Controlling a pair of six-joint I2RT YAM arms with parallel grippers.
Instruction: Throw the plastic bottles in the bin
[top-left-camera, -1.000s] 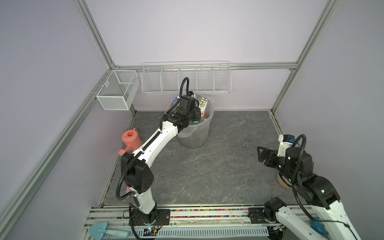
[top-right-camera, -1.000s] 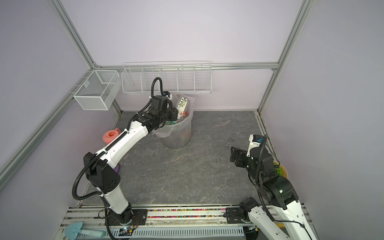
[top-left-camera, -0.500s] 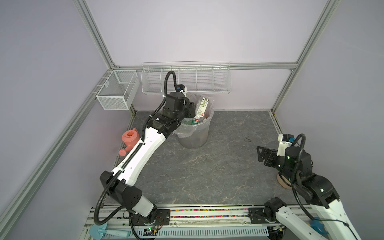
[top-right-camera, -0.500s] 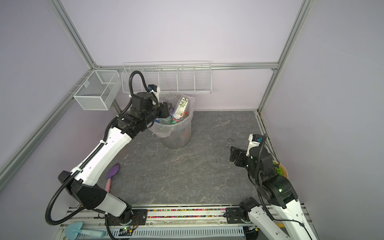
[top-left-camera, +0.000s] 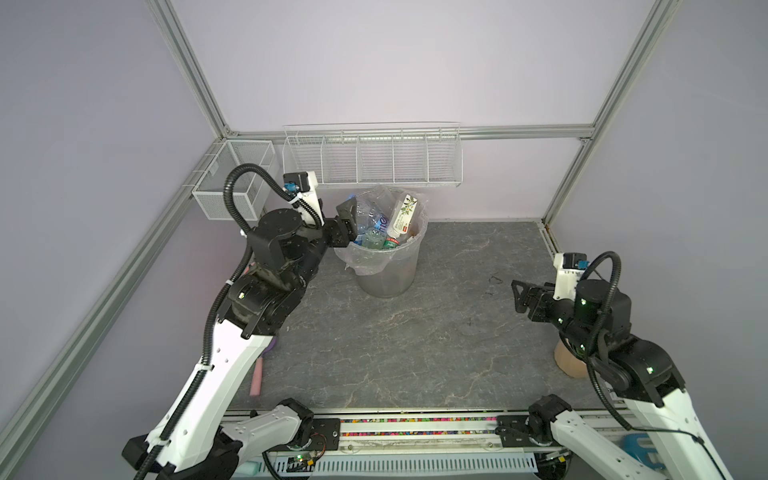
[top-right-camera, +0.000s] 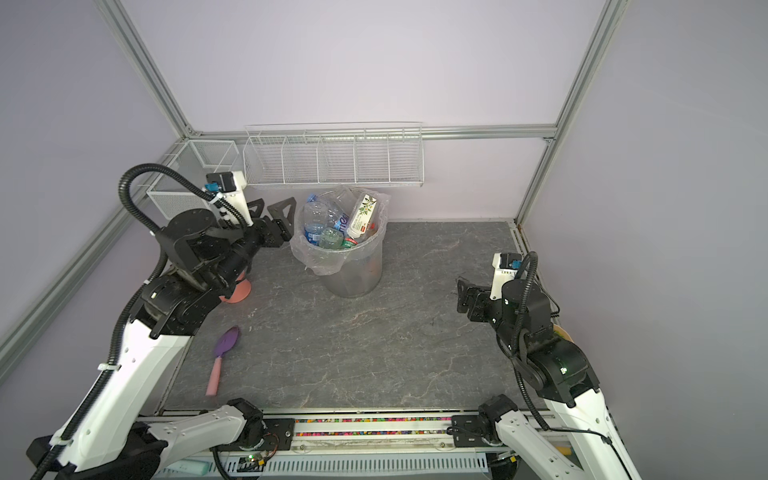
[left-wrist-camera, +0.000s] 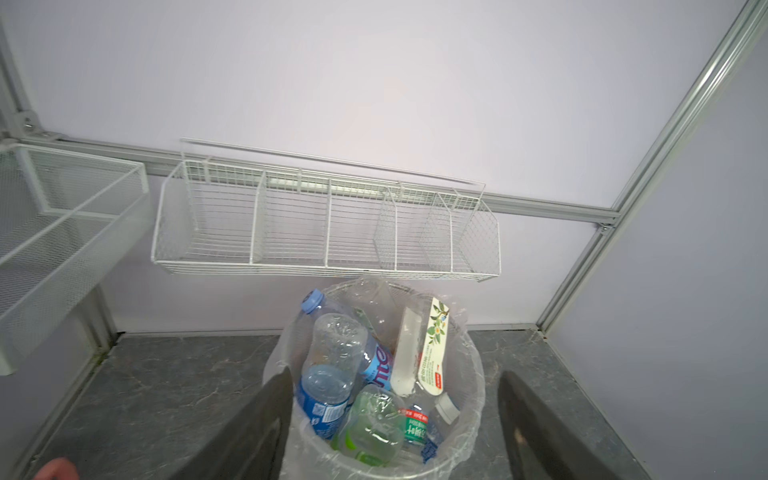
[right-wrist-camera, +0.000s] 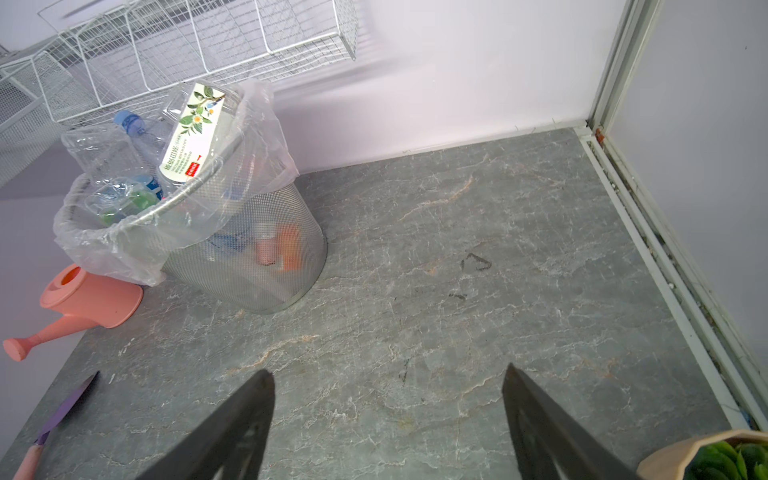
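The bin (top-left-camera: 388, 280) (top-right-camera: 357, 278) is a round grey mesh wastebasket lined with a clear bag, standing at the back of the table. It is filled to the rim with several plastic bottles (top-left-camera: 374, 232) (top-right-camera: 328, 232) (left-wrist-camera: 332, 361) (right-wrist-camera: 191, 133), clear with blue labels, green, and one with a white label. My left gripper (top-left-camera: 347, 220) (top-right-camera: 274, 212) (left-wrist-camera: 392, 382) hangs open at the bin's left rim with nothing between its fingers. At the right side of the table my right gripper (top-left-camera: 519, 295) (top-right-camera: 463, 295) (right-wrist-camera: 388, 374) is open and empty above bare tabletop.
A pink watering can (top-right-camera: 237, 291) (right-wrist-camera: 91, 299) stands left of the bin, under the left arm. A purple trowel (top-right-camera: 226, 345) lies at front left. A long wire basket (top-left-camera: 374, 162) hangs on the back rail and a small one (top-left-camera: 232, 183) on the left rail. A potted plant (right-wrist-camera: 706, 457) sits beside the right arm.
My left gripper has drawn back from above the bin to its left rim and has opened. The right arm has moved up slightly.
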